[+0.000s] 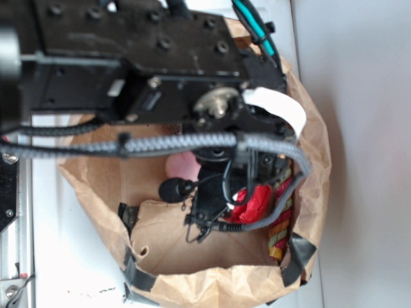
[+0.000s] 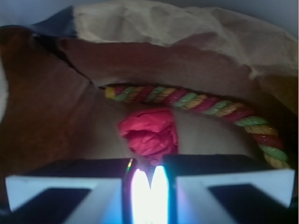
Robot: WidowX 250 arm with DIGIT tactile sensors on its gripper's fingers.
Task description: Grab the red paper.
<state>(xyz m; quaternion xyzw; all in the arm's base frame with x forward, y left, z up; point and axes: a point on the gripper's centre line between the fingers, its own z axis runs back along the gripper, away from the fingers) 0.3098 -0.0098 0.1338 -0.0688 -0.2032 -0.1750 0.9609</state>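
Observation:
The red paper point(image 2: 149, 133) is a crumpled bright red wad lying on the floor of a brown paper bag point(image 2: 196, 37), just in front of the rope toy. My gripper point(image 2: 150, 171) is down inside the bag with its two fingers pressed almost together, and the near edge of the red paper runs into the narrow gap between them. In the exterior view the red paper point(image 1: 255, 200) shows just right of the gripper point(image 1: 235, 204), largely covered by the arm and its cables.
A red, yellow and green twisted rope toy point(image 2: 201, 102) curves along the bag wall behind the paper and shows by the bag's right wall point(image 1: 280, 232). A pink plush point(image 1: 183, 165) lies left of the gripper. The bag's walls point(image 1: 212, 285) enclose everything.

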